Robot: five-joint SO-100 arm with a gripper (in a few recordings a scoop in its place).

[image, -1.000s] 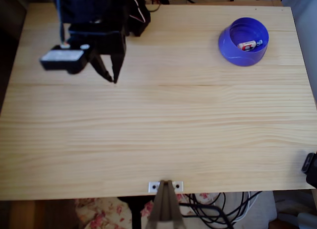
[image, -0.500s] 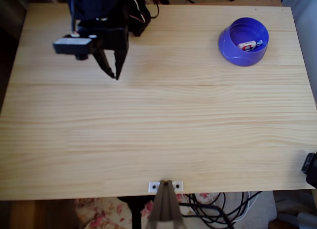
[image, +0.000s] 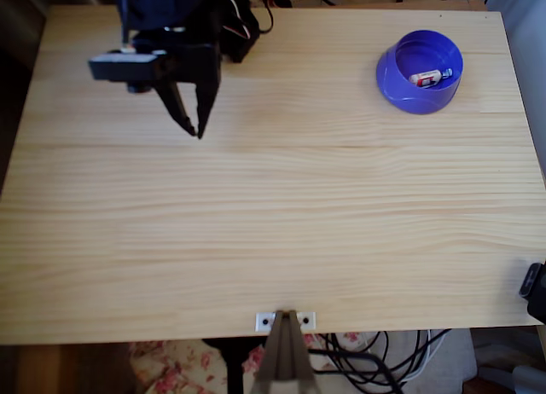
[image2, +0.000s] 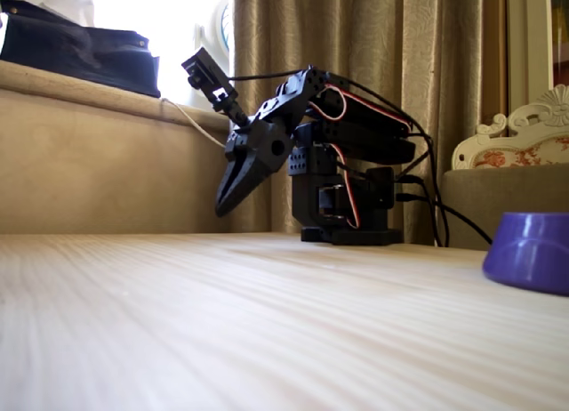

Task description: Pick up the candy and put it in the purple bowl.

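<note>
Overhead and low fixed views of the workspace, read from left to right. At upper left in the overhead view we found the gripper (image: 192, 121), black, its two tapered fingers converging to a point near the tips with only a narrow wedge of daylight between them higher up; we read it as closed and empty, with nothing between the fingers. In the fixed view the same gripper (image2: 229, 197) hung nose-down above the table (image2: 267, 322) without touching it, the arm folded back over its base (a small camera module projects from the wrist). The middle of the wooden table (image: 281, 232) carried no task object. At upper right, well apart from the gripper, stood the purple bowl (image: 397, 80), and inside it lay the candy (image: 429, 77), its long axis running roughly left to right across the bowl floor with a slight upward tilt toward the right. In the fixed view the purple bowl (image2: 532, 251) appeared at the right edge, its wall hiding whatever lay within. The decisive relation was therefore simple: the candy lay far to the right of the gripper, already in its target. We judged the task complete, leaving the arm only to settle at rest.
</note>
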